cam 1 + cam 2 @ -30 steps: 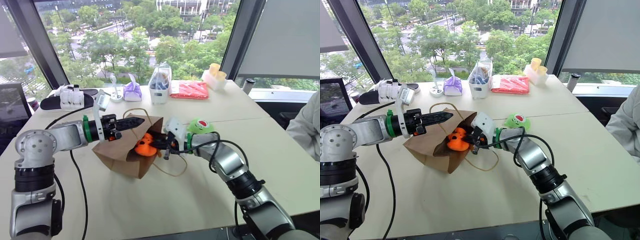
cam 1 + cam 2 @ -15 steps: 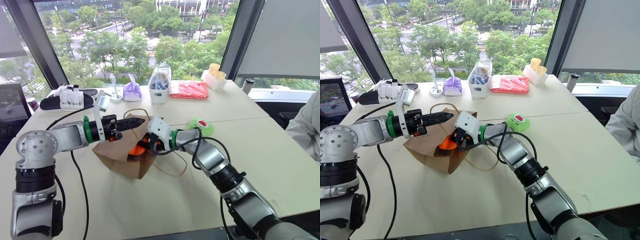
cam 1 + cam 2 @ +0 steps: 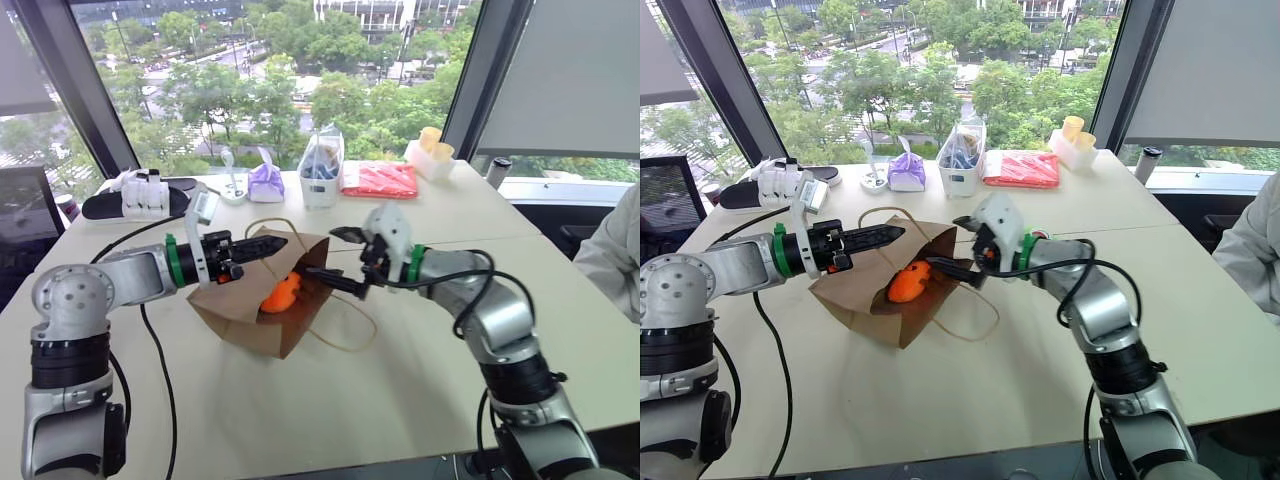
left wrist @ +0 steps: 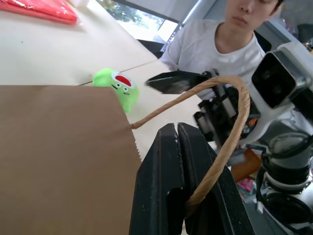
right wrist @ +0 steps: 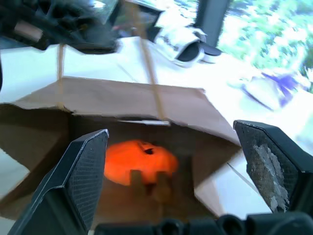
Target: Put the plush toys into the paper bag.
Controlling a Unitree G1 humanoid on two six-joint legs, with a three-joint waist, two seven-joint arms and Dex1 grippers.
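Observation:
The brown paper bag [image 3: 250,310] lies on its side on the table, mouth towards my right arm. My left gripper [image 3: 272,243] is shut on its twisted handle [image 4: 230,132] and holds the upper edge of the mouth up. The orange plush toy [image 3: 283,293] lies inside the bag, seen also as the orange toy [image 5: 139,160] in the right wrist view. Just outside the mouth, my right gripper [image 3: 336,257] hangs open with nothing between its fingers. The green plush toy [image 4: 116,87] sits on the table beyond the bag, behind my right hand.
Along the far edge by the window stand a purple tied bag [image 3: 265,183], a white tub with a clear plastic bag [image 3: 320,170], a red packet [image 3: 380,180] and yellow cups [image 3: 430,145]. A person [image 3: 615,250] sits at the table's right end.
My right gripper has opened, left the orange toy inside the bag, and drawn back out of the mouth, up and to the right. The left gripper has kept still on the handle.

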